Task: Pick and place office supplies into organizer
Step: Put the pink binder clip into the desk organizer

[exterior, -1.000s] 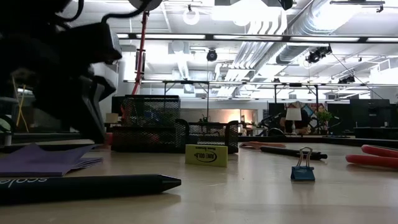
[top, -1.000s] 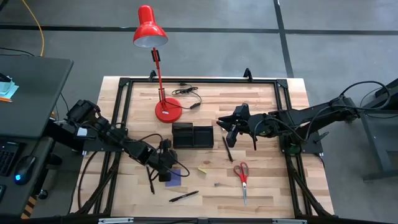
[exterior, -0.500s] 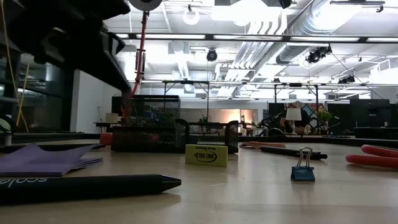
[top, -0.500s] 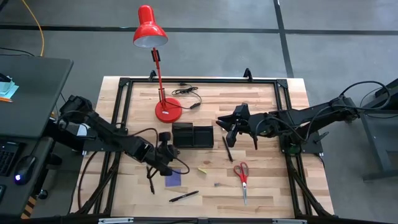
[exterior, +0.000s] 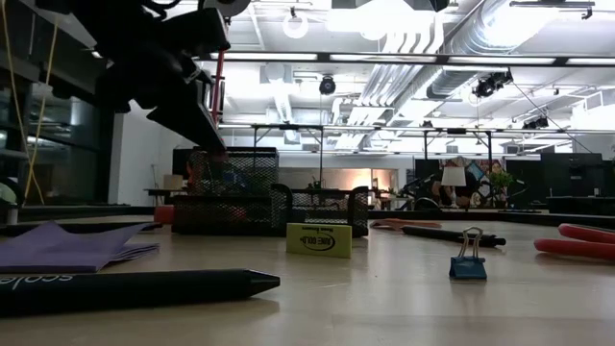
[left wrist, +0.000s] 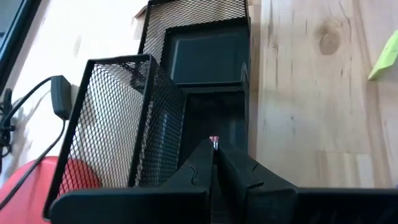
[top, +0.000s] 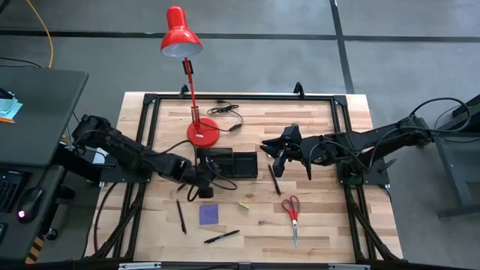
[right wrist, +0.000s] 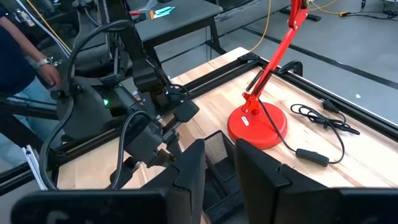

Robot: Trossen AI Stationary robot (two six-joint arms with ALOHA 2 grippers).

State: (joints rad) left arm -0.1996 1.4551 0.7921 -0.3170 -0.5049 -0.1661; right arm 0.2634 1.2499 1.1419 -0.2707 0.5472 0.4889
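Note:
The black mesh organizer (top: 232, 163) (left wrist: 199, 56) stands mid-table, in front of the red lamp's base. My left gripper (top: 204, 172) (left wrist: 214, 152) hovers shut just left of it, above the table, with a tiny red tip (left wrist: 214, 139) showing between its fingertips. It also shows at the upper left of the low view (exterior: 213, 142). My right gripper (top: 273, 155) (right wrist: 219, 155) hangs open in the air to the organizer's right with nothing between its fingers. On the table lie a purple pad (top: 209, 214), red-handled scissors (top: 292, 214) and dark pens (top: 181, 216) (top: 222, 236) (top: 274, 180). My left gripper pinches a very small red-tipped thing (left wrist: 214, 139) between its fingertips. Only that tip shows, and the fingers hide the rest, so I cannot tell what it is. The fingers slant down toward the organizer, and the thing is lifted clear of the table.
The red desk lamp (top: 196, 112) stands behind the organizer on its round base (top: 202, 133), its cord trailing right. A yellow eraser (exterior: 319, 240) and a blue binder clip (exterior: 468, 261) lie near the table's front. A black frame borders the tabletop.
My left gripper has risen from the table beside the purple pad and moved toward the far edge and right, up to the organizer's left side. It has stayed shut and now points less steeply downward. The purple pad now lies uncovered.

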